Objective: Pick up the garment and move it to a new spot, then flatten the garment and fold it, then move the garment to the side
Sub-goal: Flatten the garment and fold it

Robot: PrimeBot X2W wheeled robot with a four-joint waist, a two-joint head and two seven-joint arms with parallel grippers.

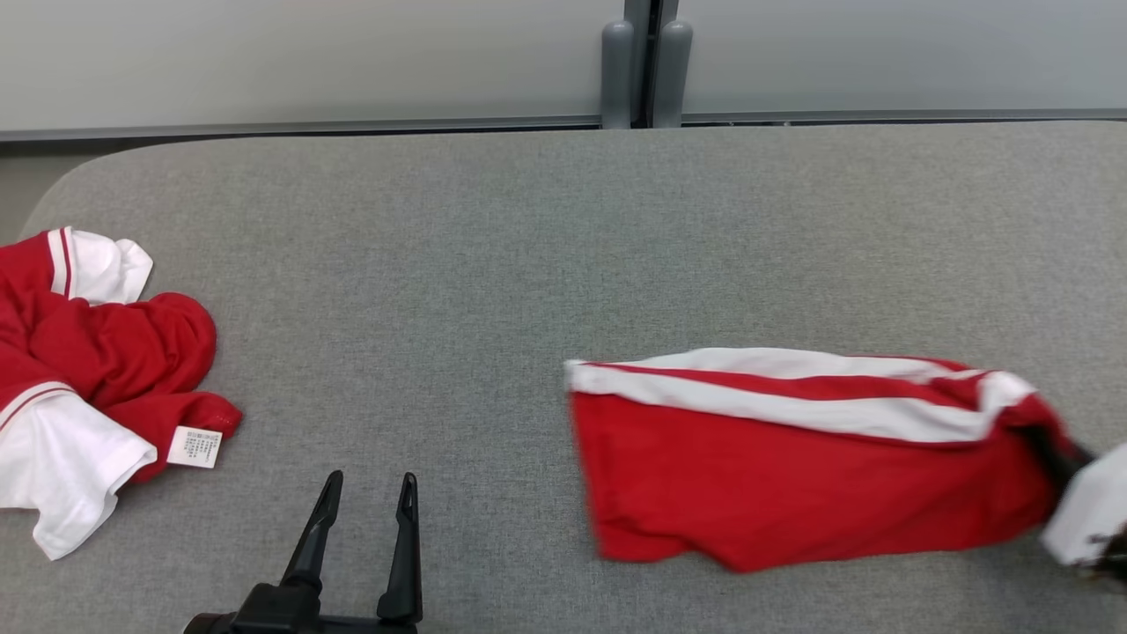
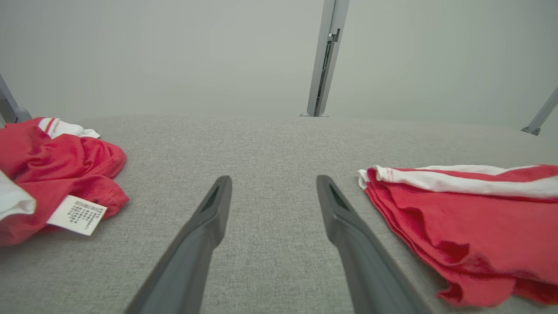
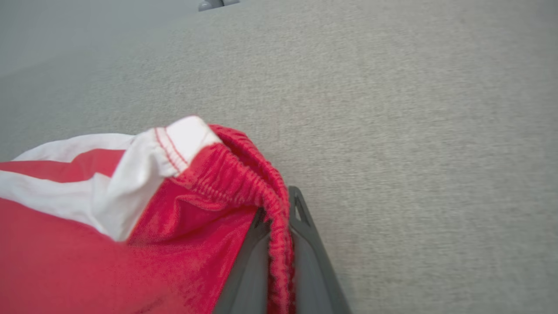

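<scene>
Two grippers: the left gripper [image 1: 370, 497] stands apart and empty; the right gripper [image 3: 279, 209] is clamped on the waistband [image 3: 244, 174] of the folded red garment [image 1: 792, 467], which trails leftward from it over the tabletop [image 1: 528, 246]. Pulled by this single pinch, the layers could slide apart.

Grey fabric table [image 1: 528, 246]. Red shorts [image 1: 792, 475] with white side stripes lie flat at right, hem end toward centre. Their right end is bunched up at the dark fingers of the right gripper [image 1: 1057, 451], at the frame's right edge; slight blur there. Left gripper [image 1: 371, 482] at bottom, left of centre, fingers apart over bare table, touching no cloth. Crumpled red-and-white shirt [image 1: 114, 352] at left edge, white label [image 1: 195, 446] showing. Two grey posts [image 1: 618, 75] behind the table.
</scene>
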